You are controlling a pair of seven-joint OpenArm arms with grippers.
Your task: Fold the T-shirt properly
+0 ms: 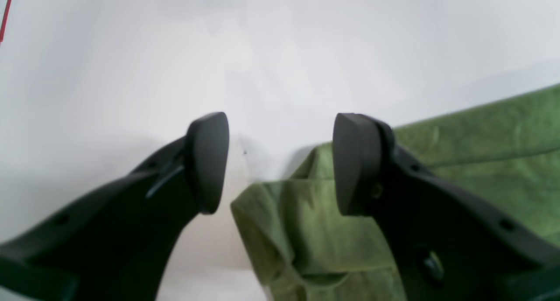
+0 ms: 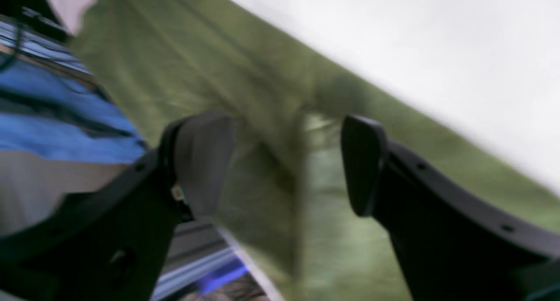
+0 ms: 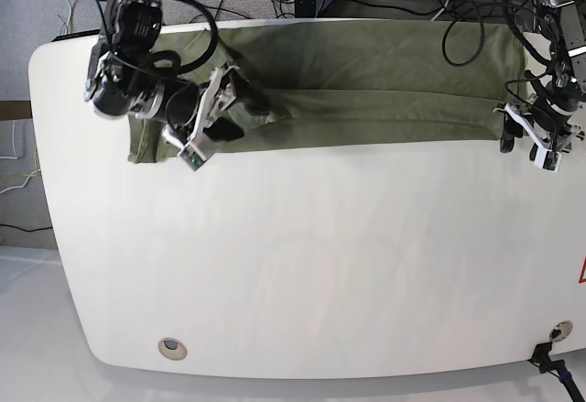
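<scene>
While the olive-green cotton T-shirt [image 3: 366, 91] lies half-folded along the white counter's [image 3: 302, 265] far edge, both grippers, left [image 3: 529, 142] and right [image 3: 206, 127], hover open-fingered at its ends; next, seemingly, pinch the corners for another fold.

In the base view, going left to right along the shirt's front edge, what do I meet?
Right gripper, open over the shirt's left end → T-shirt stretched across the table → left gripper, open at the shirt's right end.
</scene>
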